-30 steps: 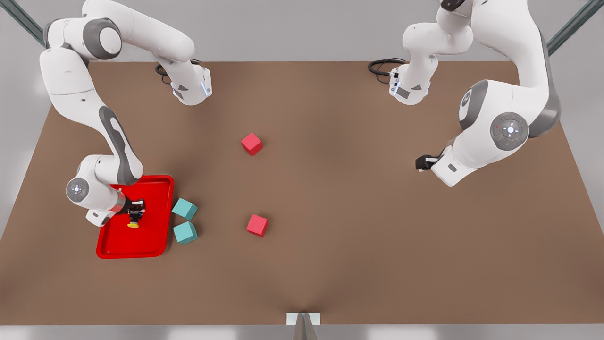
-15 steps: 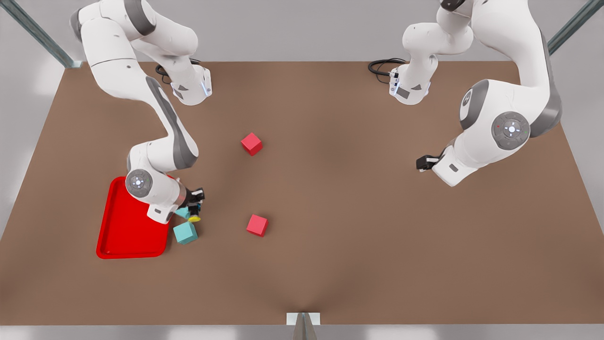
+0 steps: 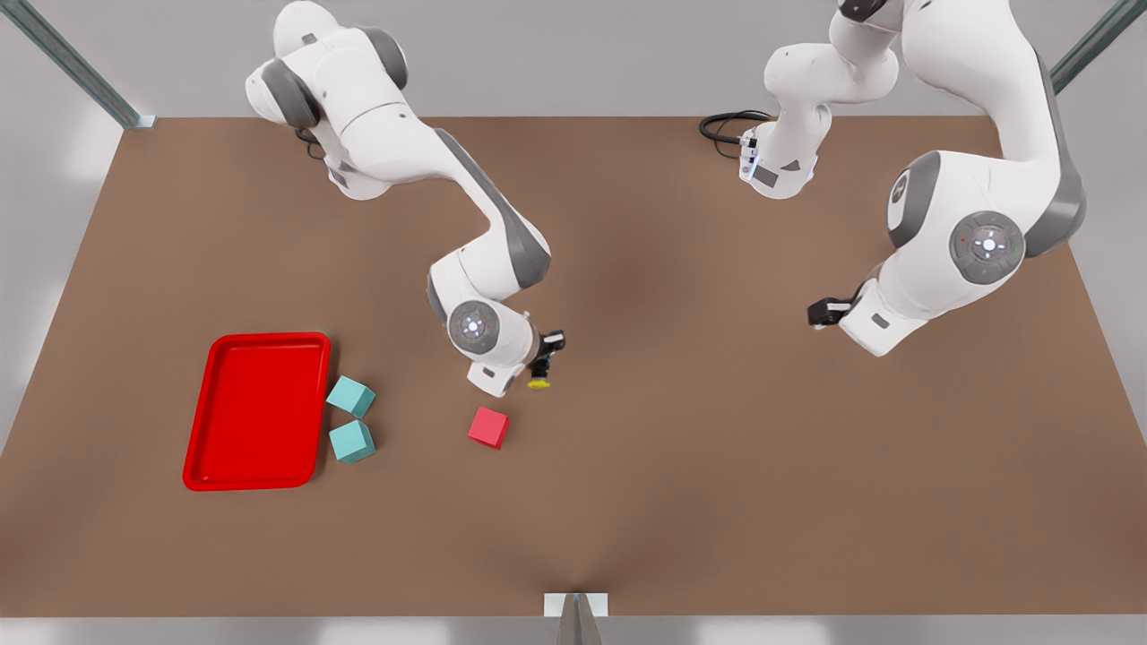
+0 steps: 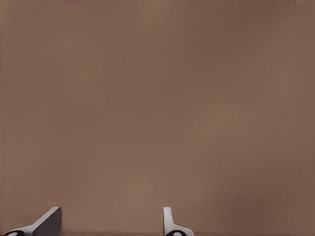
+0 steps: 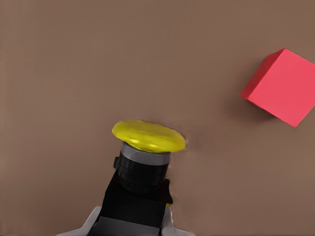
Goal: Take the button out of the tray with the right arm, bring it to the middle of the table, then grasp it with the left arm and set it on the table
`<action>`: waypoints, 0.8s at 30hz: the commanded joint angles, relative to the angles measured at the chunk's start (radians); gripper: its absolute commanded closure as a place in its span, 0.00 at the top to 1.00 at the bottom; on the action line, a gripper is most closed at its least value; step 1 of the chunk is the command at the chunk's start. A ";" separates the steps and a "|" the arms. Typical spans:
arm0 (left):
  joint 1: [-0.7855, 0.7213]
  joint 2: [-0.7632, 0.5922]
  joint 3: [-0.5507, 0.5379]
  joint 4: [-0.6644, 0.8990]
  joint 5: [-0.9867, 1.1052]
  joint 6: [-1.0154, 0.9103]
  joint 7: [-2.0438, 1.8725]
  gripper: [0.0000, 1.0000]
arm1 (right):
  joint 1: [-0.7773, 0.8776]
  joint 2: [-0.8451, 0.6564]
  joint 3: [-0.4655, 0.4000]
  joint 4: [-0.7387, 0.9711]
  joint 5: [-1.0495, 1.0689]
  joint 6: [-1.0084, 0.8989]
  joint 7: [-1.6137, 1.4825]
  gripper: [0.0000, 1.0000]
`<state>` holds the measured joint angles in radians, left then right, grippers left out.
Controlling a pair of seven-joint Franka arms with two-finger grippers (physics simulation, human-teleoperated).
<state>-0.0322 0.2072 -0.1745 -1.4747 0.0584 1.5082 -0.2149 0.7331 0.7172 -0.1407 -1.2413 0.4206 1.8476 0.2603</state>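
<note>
The button (image 3: 539, 380) hangs in the right gripper (image 3: 543, 356), clamped by its black base between the fingers with the yellow cap pointing away from the wrist, above the table (image 3: 681, 466) near its middle. The right wrist view shows the grip closely: the button (image 5: 147, 155) stands out from the fingers (image 5: 88, 223), with a red cube (image 5: 280, 87) on the table beyond it. In the front view that red cube (image 3: 488, 427) lies just beside the gripper, toward the near edge. The tray (image 3: 258, 410) sits well apart near the table's left edge in the front view, with two teal cubes (image 3: 351, 419) beside it. The left gripper (image 3: 826, 312) waits over the right part; its wrist view shows parted fingertips (image 4: 49, 222) holding nothing above bare table.
</note>
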 commanded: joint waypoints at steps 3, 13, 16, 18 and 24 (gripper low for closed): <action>0.003 -0.003 0.001 0.001 0.004 -0.011 0.002 1.00 | 0.140 0.168 -0.080 0.157 0.104 -0.041 0.528 0.39; 0.002 0.001 0.003 0.007 0.003 -0.009 -0.003 1.00 | 0.166 0.314 -0.082 0.293 0.119 0.022 0.636 0.41; 0.002 0.000 0.003 0.007 0.003 -0.010 -0.004 1.00 | 0.166 0.317 -0.079 0.293 0.121 0.048 0.658 1.00; 0.002 0.000 0.003 0.007 0.004 -0.011 -0.004 1.00 | 0.167 0.324 -0.074 0.295 0.121 0.090 0.723 1.00; -0.061 0.006 -0.016 0.031 -0.006 0.000 -0.009 1.00 | -0.053 0.159 0.081 0.179 0.026 0.047 0.688 1.00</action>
<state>-0.0692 0.2167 -0.1831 -1.4383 0.0565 1.5011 -0.2180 0.7116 0.8977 -0.0843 -1.0525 0.5002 1.9049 0.7436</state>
